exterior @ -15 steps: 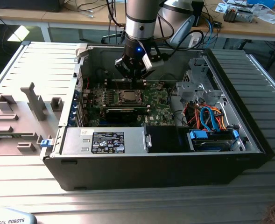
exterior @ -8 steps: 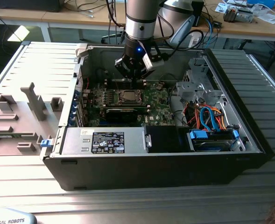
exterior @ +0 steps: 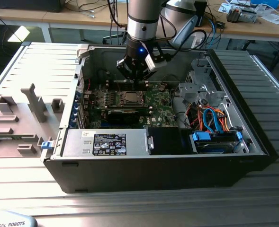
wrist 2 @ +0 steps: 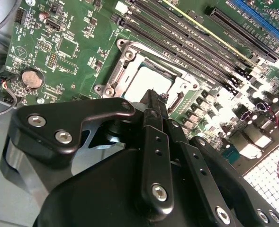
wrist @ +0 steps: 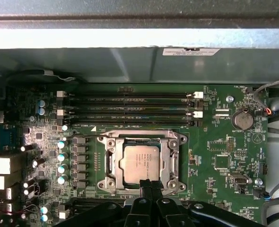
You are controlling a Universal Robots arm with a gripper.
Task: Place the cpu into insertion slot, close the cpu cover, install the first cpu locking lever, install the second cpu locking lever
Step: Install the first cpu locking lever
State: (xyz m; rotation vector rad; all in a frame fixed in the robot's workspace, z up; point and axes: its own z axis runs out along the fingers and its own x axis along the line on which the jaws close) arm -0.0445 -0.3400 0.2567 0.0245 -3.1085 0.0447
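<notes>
Exterior view: an open computer case (exterior: pixel 144 156) lies on a slatted metal table (exterior: pixel 30 75) while the arm reaches down inside it, its gripper (exterior: pixel 138 81) low over the far edge of the green motherboard (exterior: pixel 160 106). In the first wrist view the cpu (wrist: pixel 139 163) is seated in the insertion slot (wrist: pixel 112 161) near the middle of the board, its silvery top showing through the square window of the cpu cover (wrist: pixel 173 161), which appears to lie flat over the socket. The 4 long memory slots (wrist: pixel 130 109) run alongside, toward the case wall. Both wrist views show the gripper's fingers (wrist: pixel 151 188) pressed together into 1 narrow tip with nothing visibly between them, poised above the socket. A thin wire lever (wrist: pixel 101 136) traces the socket's memory-slot side, though whether it is hooked down cannot be told. Judging by this, the chip and cover steps look complete and the work is at the locking levers. Doing that well likely means keeping the closed tip on the lever's bent end alone, pressing steadily downward and sideways under its catch, without skidding onto the chip or the small capacitors (wrist: pixel 61 161) beside the socket.
</notes>
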